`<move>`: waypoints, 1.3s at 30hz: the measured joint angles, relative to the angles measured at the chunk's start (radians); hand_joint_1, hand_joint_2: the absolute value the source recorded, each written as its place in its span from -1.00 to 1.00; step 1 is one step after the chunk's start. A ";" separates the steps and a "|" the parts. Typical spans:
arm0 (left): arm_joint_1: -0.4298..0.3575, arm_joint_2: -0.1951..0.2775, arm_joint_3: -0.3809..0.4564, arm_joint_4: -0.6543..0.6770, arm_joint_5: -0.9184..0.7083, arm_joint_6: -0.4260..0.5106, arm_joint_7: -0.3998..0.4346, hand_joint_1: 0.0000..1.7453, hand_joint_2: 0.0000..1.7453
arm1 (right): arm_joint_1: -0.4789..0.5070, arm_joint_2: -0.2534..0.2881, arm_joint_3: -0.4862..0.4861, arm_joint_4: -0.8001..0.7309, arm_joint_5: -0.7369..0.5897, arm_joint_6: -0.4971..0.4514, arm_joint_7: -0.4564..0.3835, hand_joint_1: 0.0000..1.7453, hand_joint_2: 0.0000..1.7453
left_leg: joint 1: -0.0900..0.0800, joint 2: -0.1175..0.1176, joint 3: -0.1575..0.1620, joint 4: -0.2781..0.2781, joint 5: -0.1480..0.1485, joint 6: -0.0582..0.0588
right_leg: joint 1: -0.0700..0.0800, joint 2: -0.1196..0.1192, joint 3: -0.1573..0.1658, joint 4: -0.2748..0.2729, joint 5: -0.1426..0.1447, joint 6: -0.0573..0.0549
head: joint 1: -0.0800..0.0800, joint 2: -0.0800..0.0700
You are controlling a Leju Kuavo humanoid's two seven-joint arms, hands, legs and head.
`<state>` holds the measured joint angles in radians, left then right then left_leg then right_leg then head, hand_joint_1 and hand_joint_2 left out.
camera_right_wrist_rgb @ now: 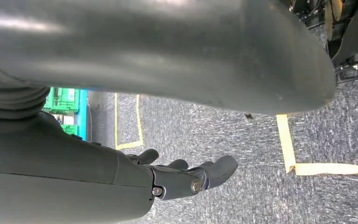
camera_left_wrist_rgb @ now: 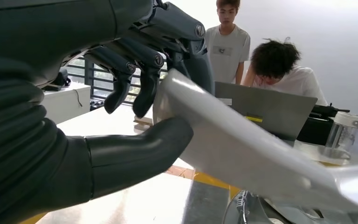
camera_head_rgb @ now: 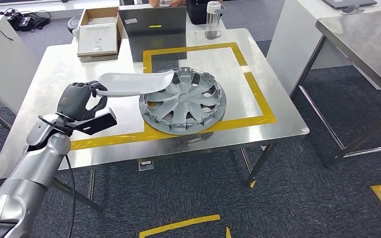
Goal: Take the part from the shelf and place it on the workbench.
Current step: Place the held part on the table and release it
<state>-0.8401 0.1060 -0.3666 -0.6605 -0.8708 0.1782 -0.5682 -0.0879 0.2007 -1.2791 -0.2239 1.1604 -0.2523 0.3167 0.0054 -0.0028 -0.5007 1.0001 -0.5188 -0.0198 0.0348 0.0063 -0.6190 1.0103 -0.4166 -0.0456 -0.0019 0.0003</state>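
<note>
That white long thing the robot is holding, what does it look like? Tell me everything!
The white part is a long, smooth, slightly curved panel that looks like plastic, wider and rounded at its far end. The left hand grips its narrow end, with the thumb on one face and the fingers on the other. It is held sloping down from the hand over the workbench, and its wide end reaches over the rim of the grey wheel cover lying there. Whether the two touch cannot be told.
</note>
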 joint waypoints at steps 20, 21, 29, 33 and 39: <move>0.000 -0.048 0.002 -0.018 -0.012 -0.099 0.044 -1.00 -1.00 | -0.001 0.001 0.000 0.000 -0.006 0.009 0.000 -1.00 -1.00 | -0.001 0.000 0.000 0.000 0.001 0.003 | -0.001 -0.001 0.001 -0.002 0.003 0.003 | 0.000 0.000; 0.000 -0.052 0.002 -0.017 -0.014 -0.099 0.048 -1.00 -1.00 | -0.001 0.001 0.000 0.000 -0.005 0.008 0.000 -1.00 -1.00 | 0.002 0.001 0.005 -0.009 0.007 0.009 | -0.001 0.000 0.002 -0.005 0.004 0.007 | 0.000 0.000; -0.004 -0.076 0.001 -0.004 -0.032 -0.086 0.063 -1.00 -1.00 | 0.000 0.000 0.000 -0.001 0.002 0.010 0.000 -1.00 -1.00 | 0.041 0.010 0.025 -0.045 0.028 0.003 | -0.059 -0.002 -0.127 0.239 -0.076 0.079 | 0.007 0.000; -0.003 -0.078 0.001 -0.003 -0.034 -0.076 0.062 -1.00 -1.00 | -0.001 0.005 0.000 0.002 0.004 0.013 0.000 -1.00 -1.00 | 0.063 0.006 0.004 0.009 -0.010 -0.051 | -0.092 -0.002 -0.043 0.060 -0.007 0.118 | 0.017 0.000; -0.001 -0.079 -0.001 -0.003 -0.036 -0.069 0.063 -1.00 -1.00 | -0.004 0.006 0.000 0.004 0.004 0.016 0.000 -1.00 -1.00 | 0.064 0.005 -0.026 0.073 -0.057 -0.065 | -0.078 0.002 -0.051 0.078 -0.031 0.049 | 0.006 0.000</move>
<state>-0.8407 0.0273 -0.3674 -0.6633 -0.9072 0.1088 -0.5050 -0.0918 0.2068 -1.2795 -0.2198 1.1644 -0.2362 0.3168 0.0691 0.0018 -0.5272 1.0735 -0.5756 -0.0852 -0.0435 0.0084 -0.6702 1.0879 -0.4480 0.0032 0.0043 0.0004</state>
